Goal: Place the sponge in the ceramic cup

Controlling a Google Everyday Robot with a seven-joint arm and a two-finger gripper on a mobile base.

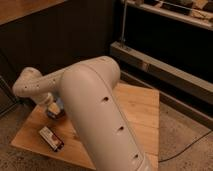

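Pale wooden counter (145, 107) stands on a speckled floor, and the thick white arm (100, 110) crosses it from the near edge, hiding much of its middle. By the near left corner lies a red-and-white packet (51, 137). Just beyond, near the left edge, sits the ceramic cup (53, 114), partly covered. The gripper (52, 107), mostly hidden behind the wrist, is closed on the sponge (59, 104), only a blue corner showing right above the cup. Dark shelving (170, 45) runs behind.

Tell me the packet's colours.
The packet is red and white, camera view; gripper hangs over the cup.
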